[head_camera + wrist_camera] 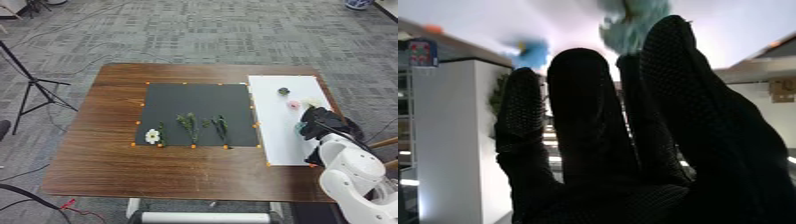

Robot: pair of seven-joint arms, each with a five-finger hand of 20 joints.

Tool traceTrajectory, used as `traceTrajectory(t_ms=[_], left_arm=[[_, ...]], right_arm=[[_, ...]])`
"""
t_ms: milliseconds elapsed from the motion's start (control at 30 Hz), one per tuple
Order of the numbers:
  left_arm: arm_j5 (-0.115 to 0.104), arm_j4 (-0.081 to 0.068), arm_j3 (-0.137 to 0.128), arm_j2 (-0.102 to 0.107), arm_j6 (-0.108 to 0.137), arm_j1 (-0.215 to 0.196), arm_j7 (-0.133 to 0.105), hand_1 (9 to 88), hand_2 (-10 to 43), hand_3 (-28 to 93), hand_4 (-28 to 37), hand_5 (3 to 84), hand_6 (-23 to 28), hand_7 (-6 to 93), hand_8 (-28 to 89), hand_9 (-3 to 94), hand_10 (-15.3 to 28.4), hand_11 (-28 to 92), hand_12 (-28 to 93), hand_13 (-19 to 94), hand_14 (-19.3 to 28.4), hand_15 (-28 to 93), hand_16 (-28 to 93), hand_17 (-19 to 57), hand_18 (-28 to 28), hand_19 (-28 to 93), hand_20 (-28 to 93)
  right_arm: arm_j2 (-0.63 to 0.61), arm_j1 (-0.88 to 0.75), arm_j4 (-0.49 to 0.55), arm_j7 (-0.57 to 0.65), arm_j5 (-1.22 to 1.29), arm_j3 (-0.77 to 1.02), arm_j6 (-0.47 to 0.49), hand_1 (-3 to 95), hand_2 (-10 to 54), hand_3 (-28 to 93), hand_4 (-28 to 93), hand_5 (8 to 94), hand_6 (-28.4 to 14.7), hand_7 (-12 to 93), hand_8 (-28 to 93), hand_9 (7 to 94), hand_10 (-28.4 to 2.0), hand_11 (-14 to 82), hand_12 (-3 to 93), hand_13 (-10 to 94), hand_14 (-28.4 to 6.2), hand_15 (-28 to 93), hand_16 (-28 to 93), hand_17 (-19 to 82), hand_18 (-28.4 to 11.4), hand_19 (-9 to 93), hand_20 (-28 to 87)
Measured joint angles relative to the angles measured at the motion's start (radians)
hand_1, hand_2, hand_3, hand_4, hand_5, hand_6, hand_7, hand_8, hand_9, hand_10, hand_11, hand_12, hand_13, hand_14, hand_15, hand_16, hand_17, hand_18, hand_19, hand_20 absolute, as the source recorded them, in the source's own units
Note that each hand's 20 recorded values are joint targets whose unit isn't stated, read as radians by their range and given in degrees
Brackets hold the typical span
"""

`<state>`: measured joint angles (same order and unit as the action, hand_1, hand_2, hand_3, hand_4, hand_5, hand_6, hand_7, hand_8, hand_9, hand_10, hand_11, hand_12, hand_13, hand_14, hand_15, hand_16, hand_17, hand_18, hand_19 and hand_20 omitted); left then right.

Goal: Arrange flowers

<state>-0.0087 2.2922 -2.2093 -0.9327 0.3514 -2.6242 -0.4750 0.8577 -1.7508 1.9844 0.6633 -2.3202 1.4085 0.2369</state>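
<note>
Right hand (327,121) over right side of white board (277,140), fingers straight, slightly spread. Teal flower (300,127) just beside it; contact unclear. Cream flower (311,102) close beyond hand, pink flower (294,105) alongside, dark bloom (283,91) farther off. Leftward, dark mat (195,100): white flower (153,136), leafy stems (188,124) along near side.

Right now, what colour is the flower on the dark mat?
White petals; the flower on the dark mat shows best in the head view.
</note>
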Motion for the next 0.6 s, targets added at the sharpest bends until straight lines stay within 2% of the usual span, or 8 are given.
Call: traceTrajectory(t_ms=[100, 233, 333, 400, 500, 567, 600], left_arm=[[0.0, 0.0, 0.001, 0.0, 0.0, 0.0, 0.0, 23.0, 18.3, 69, -28.3, 37.1, 8.2, 9.0, -8, 30.7, 12.5, 13, 10, 23, 12.6, 24, -4, -4.6, 11.6, 24, 11], [0.001, 0.0, 0.004, 0.0, 0.0, 0.001, 0.002, 23.0, 18.3, 69, -28.3, 37.0, 8.2, 9.0, -8, 30.6, 12.6, 13, 10, 23, 12.7, 24, -4, -4.6, 11.6, 24, 11], [0.001, 0.0, 0.006, 0.0, 0.0, 0.004, 0.002, 21.7, 19.7, 67, -28.3, 37.1, 8.2, 8.8, -8, 30.7, 12.7, 13, 10, 23, 12.3, 23, -5, -4.5, 11.6, 24, 11], [0.001, 0.0, 0.006, 0.001, -0.001, 0.004, 0.002, 22.7, 20.1, 65, -28.3, 37.3, 8.1, 8.4, -8, 31.0, 12.4, 12, 10, 23, 12.0, 22, -5, -4.5, 11.5, 23, 11], [0.002, 0.0, 0.005, 0.001, -0.004, 0.004, 0.005, 24.2, 19.5, 64, -28.3, 39.0, 5.9, 8.8, -8, 32.2, 11.3, 12, 9, 23, 10.9, 21, -6, -4.0, 10.8, 23, 10], [0.017, -0.001, 0.0, 0.0, -0.004, 0.004, 0.017, 27.1, 19.6, 62, -28.3, 40.9, 4.7, 9.5, -9, 33.6, 10.8, 13, 8, 23, 9.7, 20, -7, -3.5, 10.1, 23, 10], [0.031, -0.001, -0.003, -0.001, -0.004, 0.004, 0.025, 28.1, 20.5, 61, -28.3, 41.4, 4.3, 9.7, -9, 33.9, 10.8, 13, 8, 23, 8.9, 20, -7, -3.2, 9.7, 22, 10]], right_arm=[[0.021, 0.01, -0.034, -0.01, -0.008, -0.015, -0.007, 64.3, -9.5, 56, -28, 60.1, -1.8, 14, -12, 61.0, -11.4, 10.6, 11.8, 72, -4.4, 61, 33, 32, -23.4, 81, 33], [0.036, 0.032, -0.076, -0.019, -0.028, -0.046, -0.058, 62.7, -9.5, 61, -28, 67.9, 0.7, 17, -10, 70.5, -9.6, 13.0, 14.1, 75, -5.1, 63, 33, 34, -23.7, 82, 35], [0.036, 0.041, -0.102, -0.019, -0.043, -0.072, -0.139, 68.0, -9.5, 53, -28, 75.2, 0.6, 19, 0, 80.4, -8.1, 5.5, 26.1, 77, -5.6, 65, 29, 35, -23.6, 83, 37], [0.035, 0.042, -0.112, -0.019, -0.049, -0.082, -0.189, 67.4, -9.5, 55, -28, 79.3, 1.2, 23, 3, 86.6, -7.7, 6.3, 31.3, 78, -5.9, 67, 29, 36, -23.6, 84, 37], [0.033, 0.041, -0.119, -0.017, -0.059, -0.096, -0.235, 66.3, -9.5, 58, -28, 81.2, 1.4, 25, 5, 89.7, -7.5, 7.9, 35.9, 79, -6.2, 68, 29, 37, -23.7, 84, 38], [0.032, 0.041, -0.122, -0.017, -0.063, -0.105, -0.254, 65.4, -9.5, 60, -28, 81.6, 1.0, 25, 6, 90.3, -7.5, 8.7, 37.9, 79, -6.2, 69, 30, 38, -23.9, 85, 38], [0.031, 0.04, -0.122, -0.017, -0.064, -0.108, -0.26, 65.1, -9.5, 61, -28, 81.7, 0.9, 26, 6, 90.5, -7.6, 9.0, 38.5, 79, -6.3, 69, 30, 38, -23.9, 85, 38]])
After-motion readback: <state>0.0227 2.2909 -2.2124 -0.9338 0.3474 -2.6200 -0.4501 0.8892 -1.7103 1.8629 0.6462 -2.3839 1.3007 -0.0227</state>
